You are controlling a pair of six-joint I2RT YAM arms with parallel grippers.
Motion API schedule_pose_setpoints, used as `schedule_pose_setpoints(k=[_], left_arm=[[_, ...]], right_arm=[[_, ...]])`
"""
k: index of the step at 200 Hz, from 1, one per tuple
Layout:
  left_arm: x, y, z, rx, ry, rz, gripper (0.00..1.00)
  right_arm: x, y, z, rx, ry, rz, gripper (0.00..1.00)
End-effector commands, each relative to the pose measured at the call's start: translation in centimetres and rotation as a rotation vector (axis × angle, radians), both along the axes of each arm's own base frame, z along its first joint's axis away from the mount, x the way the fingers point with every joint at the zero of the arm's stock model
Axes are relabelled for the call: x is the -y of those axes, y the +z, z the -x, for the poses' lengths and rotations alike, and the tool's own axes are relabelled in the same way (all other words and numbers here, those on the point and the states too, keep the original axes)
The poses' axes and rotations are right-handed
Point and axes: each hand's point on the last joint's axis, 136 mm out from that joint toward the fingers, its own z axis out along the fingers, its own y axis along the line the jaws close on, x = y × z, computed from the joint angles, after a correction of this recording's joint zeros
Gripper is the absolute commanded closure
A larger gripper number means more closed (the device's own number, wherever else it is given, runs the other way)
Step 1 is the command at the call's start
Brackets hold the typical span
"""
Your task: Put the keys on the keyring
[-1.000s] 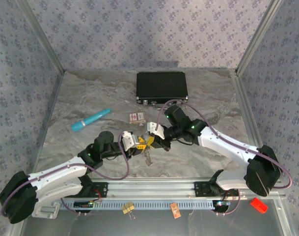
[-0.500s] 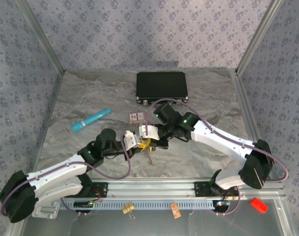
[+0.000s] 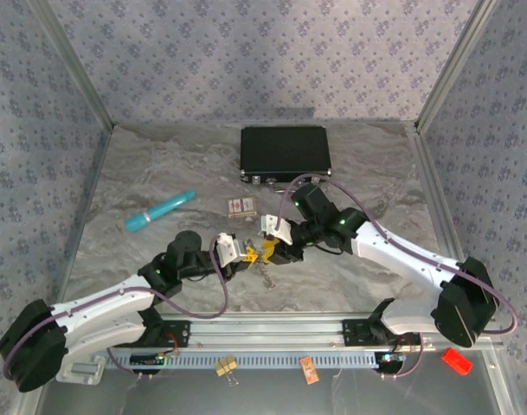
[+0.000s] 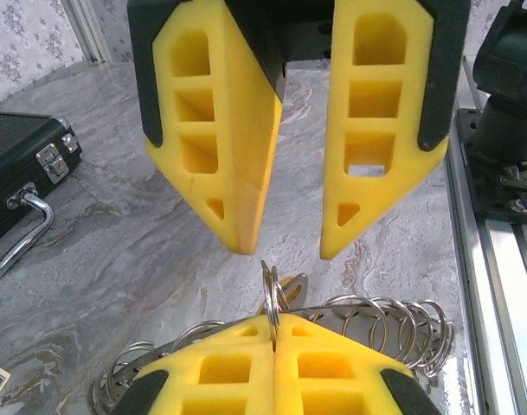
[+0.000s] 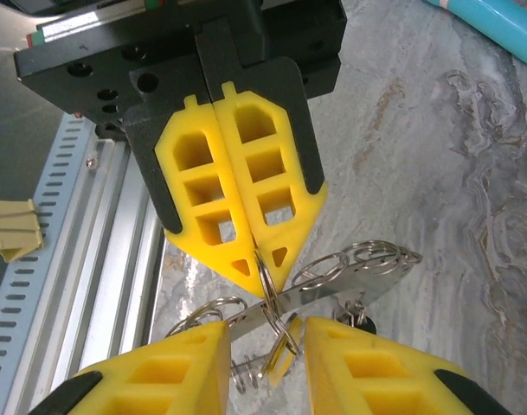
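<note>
Pinching tight, the left gripper [image 4: 274, 322] has both pads pressed together on the keyring [image 4: 270, 290], which stands up on its thin edge. The right gripper [image 5: 267, 335] faces it nose to nose with its jaws apart, one pad on each side of the ring. A small brassy bit just behind the ring may be one of the keys [image 4: 292, 284], but it is hard to tell. A bunch of silver rings [image 4: 393, 316] hangs beside it.

I think this is the threading step. Next, the right gripper likely has to close on a key and slide it onto the ring while the left holds firm.

Room between the grippers is tight. The rail [image 5: 90, 216] is near. The table [image 3: 375, 173] is open, and the case [image 3: 285, 154] is well apart.
</note>
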Motion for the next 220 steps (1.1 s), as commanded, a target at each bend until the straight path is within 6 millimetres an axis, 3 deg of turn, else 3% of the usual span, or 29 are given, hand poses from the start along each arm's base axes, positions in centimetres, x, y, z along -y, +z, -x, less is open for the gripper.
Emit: schedule_pose_setpoints(k=[1,50,74,86,105,116,161,184,209,220], left_arm=[[0.5,3.1,0.2,0.065,-0.033,0.107,1.0],[0.5,3.4,0.5,0.069,-0.042,0.129,1.0],[0.5,3.5,0.4,0.073,-0.039,0.134,1.0],[0.4,3.5,0.2,0.068,-0.022,0.128,1.0],[0.2,3.0,-0.7,0.042,0.025,0.074,0.74],[0.1,2.5,-0.7,0.03,0.028,0.036,0.71],[0.1,2.3,-0.6,0.017,0.015,0.003,0.8],[0.2,2.3,-0.6,0.017,0.009,0.0,0.86],[0.4,2.5,-0.4,0.021,-0.007,0.004,1.0],[0.4,2.7,-0.3,0.028,-0.012,0.01,1.0]], right_arm=[[-0.8,0.6,0.2,-0.034,0.006,-0.06,0.72],[-1.0,0.4,0.1,-0.043,0.01,-0.065,0.85],[-1.2,0.7,0.1,-0.045,0.016,-0.07,1.0],[-1.1,0.8,0.0,-0.04,0.015,-0.063,1.0],[-0.8,1.0,-0.1,0.0,0.007,-0.016,1.0],[-0.5,0.7,-0.1,0.036,0.014,0.04,1.0],[0.3,-0.8,0.1,0.113,0.054,0.255,1.0],[-0.3,-0.2,0.4,0.128,0.076,0.252,1.0],[-0.5,-0.5,0.7,0.132,0.09,0.274,1.0],[-0.7,0.2,0.9,0.124,0.091,0.238,1.0]])
